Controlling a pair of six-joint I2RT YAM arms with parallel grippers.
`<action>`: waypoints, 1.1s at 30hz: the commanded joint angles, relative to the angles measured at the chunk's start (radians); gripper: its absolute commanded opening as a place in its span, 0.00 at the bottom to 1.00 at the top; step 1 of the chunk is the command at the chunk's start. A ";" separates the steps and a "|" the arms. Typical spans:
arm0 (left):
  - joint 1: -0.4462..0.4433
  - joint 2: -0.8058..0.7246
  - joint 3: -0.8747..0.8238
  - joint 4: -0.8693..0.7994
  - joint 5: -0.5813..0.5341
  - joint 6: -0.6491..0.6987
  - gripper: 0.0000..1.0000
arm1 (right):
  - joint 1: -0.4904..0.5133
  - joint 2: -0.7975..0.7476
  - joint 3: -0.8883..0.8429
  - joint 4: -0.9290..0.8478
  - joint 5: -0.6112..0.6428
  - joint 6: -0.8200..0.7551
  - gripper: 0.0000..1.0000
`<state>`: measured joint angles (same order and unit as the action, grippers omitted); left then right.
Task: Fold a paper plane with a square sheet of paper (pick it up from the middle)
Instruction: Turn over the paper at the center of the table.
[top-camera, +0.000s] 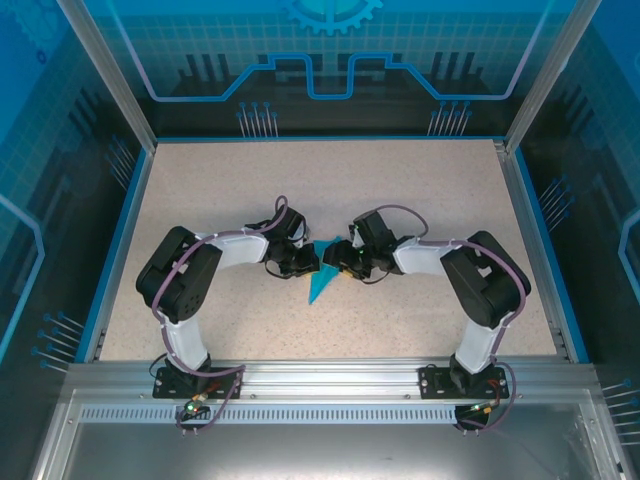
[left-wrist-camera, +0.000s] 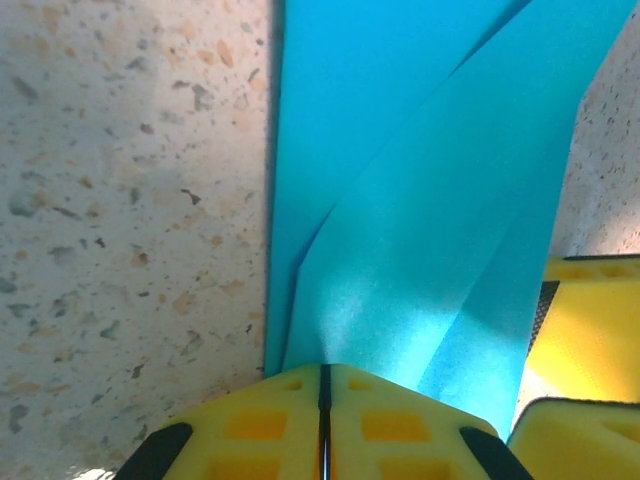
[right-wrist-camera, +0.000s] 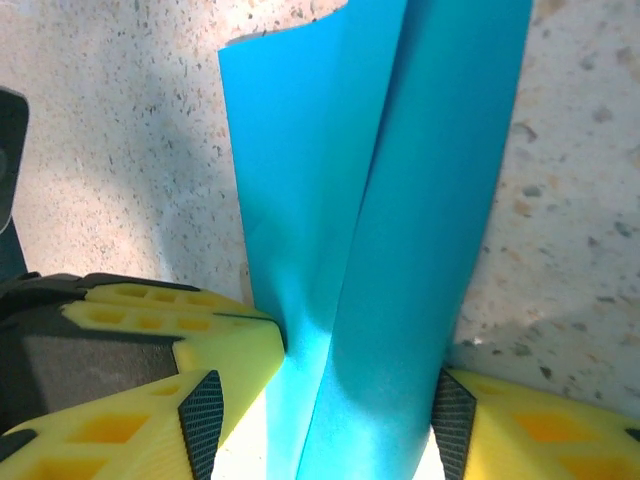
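Left pincer (top-camera: 300, 263): fingers pressed together, pinching the paper sheet (top-camera: 322, 283). In the left wrist view the two yellow fingertips (left-wrist-camera: 280, 420) meet with no gap. The cyan paper runs out from between them, forward and away from the pincer. Speckled desk (left-wrist-camera: 120, 200) lies to its left.

Paper sheet: no longer a flat square. It sits between the two pincers, lifted at the grip, and tapers to a point on the side toward the arm bases. The left wrist view shows at least two overlapping layers, with a diagonal crease ahead of the fingertips. The right wrist view shows a long centre crease with panels rising on either side.

Right pincer (top-camera: 347, 262): fingers spread, standing on either side of the folded paper. The left finger (right-wrist-camera: 190, 390) stands clear of the paper's edge. I cannot tell whether the right finger presses it.

Progress, as judged: pickup done and early folds made, so the shape is narrowing toward a dart. Still left are closing the loose panels flat along the centre crease, forming the wings and setting the plane down. Roughly mid-task.
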<state>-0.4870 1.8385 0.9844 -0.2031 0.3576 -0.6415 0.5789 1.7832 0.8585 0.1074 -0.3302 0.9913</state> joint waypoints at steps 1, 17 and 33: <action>0.002 0.002 -0.023 0.014 0.024 -0.032 0.10 | -0.011 -0.036 -0.035 0.092 -0.036 -0.007 0.61; 0.005 -0.005 -0.036 0.042 0.032 -0.062 0.10 | -0.022 -0.027 -0.082 0.302 0.004 0.053 0.64; 0.007 -0.040 -0.050 0.043 0.015 -0.064 0.10 | 0.006 0.064 0.008 0.121 0.019 -0.015 0.37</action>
<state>-0.4870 1.8305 0.9565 -0.1478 0.3721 -0.7017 0.5716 1.8290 0.8402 0.2527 -0.3206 1.0039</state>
